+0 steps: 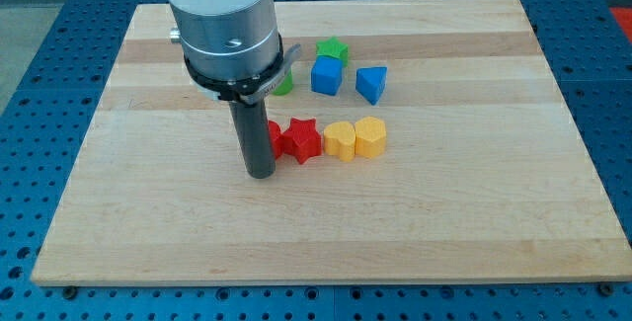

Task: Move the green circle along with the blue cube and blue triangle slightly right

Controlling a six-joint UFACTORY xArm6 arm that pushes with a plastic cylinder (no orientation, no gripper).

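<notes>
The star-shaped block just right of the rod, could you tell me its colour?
Red. The star shows clearly in the camera view, beside my tip.

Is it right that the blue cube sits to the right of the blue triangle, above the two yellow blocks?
No. The camera view shows the blue cube to the left of the blue triangle; both do sit above the two yellow blocks.

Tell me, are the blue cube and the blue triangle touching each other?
Apart. The camera view shows a strip of bare wood between the blue cube and the blue triangle.

Lab: blue perforated bench point(39, 64), wood board point(444, 212)
</notes>
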